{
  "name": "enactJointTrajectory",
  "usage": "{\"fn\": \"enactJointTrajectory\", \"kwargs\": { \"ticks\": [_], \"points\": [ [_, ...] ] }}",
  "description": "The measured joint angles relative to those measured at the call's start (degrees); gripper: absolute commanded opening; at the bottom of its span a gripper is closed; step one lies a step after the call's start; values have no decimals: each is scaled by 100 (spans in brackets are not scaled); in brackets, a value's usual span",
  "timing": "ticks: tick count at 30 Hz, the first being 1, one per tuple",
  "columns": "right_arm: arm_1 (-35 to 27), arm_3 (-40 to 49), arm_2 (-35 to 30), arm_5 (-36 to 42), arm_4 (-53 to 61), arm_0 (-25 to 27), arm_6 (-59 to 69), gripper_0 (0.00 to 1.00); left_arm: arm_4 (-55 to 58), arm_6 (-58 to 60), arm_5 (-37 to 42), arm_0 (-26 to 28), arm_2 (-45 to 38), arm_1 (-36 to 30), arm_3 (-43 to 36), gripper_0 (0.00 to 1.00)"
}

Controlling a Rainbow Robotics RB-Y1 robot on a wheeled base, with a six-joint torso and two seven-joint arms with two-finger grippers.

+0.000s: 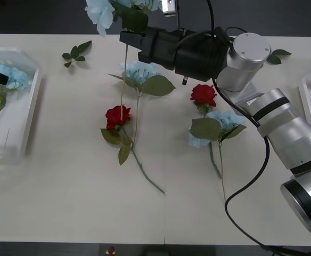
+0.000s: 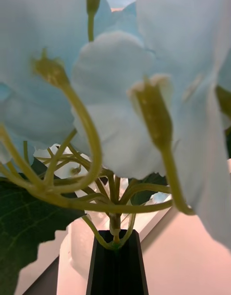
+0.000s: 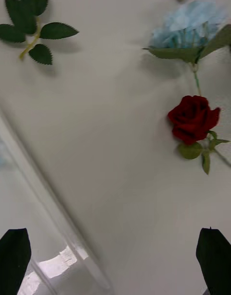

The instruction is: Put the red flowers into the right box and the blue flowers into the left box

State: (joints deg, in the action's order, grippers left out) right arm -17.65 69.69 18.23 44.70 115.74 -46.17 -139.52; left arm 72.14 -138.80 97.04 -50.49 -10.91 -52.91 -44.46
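Roses and hydrangea clusters lie sorted only in part on the pale surface, seen from above the arms. Nearest, at lower centre of the frame, a red rose rests on its long stem, crossing the stem of a blue cluster just above it; to the right a second red rose lies touching another blue cluster. At the left edge the left box already holds one blue flower, and the left pincer hangs over that box's rim with its black fingers wide apart and empty, already moving quickly. At the right edge a corner of the right box shows, with a speck of red inside that cannot be identified. Farther back, at upper centre, the right pincer is clamped on the stem of a blue flower, lifted clear of the surface with its stem dangling; the wrist view shows the black fingers pressed together just below where the stalks branch, a grip that keeps the bloom from sliding. Judging by the task, this flower is bound for the left box, well to the left. Loose leaf sprigs lie near the far edge. No brand, label or writing can be read.
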Motion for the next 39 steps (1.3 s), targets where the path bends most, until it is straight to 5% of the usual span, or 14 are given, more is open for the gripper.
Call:
{"fn": "enactJointTrajectory", "kwargs": {
  "ticks": [9, 17, 32, 33, 34, 36, 37, 39],
  "points": [
    [6, 156, -77, -89, 273, -2, -256, 0, 2139, -328, 689, 0, 384, 75, -2, 100],
    [8, 187, -150, -89, 404, -3, -261, 0, 3932, -328, 365, 0, 1740, 560, -12, 100],
    [117, 187, -150, -93, 404, -3, -261, 0, 4097, -327, -283, 0, 1995, 1832, -381, 100],
    [117, 187, -150, -93, 404, -3, -261, 0, 4097, -327, -286, 0, 2023, 1873, -381, 95],
    [117, 187, -150, -93, 404, -3, -261, 0, 4097, -327, -286, 0, 2048, 1912, -381, 78],
    [117, 187, -150, -94, 404, -3, -261, 0, 4095, -327, -286, 0, 2062, 1990, -381, 20],
    [117, 187, -150, -94, 404, -3, -261, 0, 4093, -327, -286, 0, 2062, 2027, -381, 1],
    [117, 187, -150, -95, 404, -3, -261, 0, 4090, -327, -286, 0, 2062, 2078, -381, 0]
  ]
}}
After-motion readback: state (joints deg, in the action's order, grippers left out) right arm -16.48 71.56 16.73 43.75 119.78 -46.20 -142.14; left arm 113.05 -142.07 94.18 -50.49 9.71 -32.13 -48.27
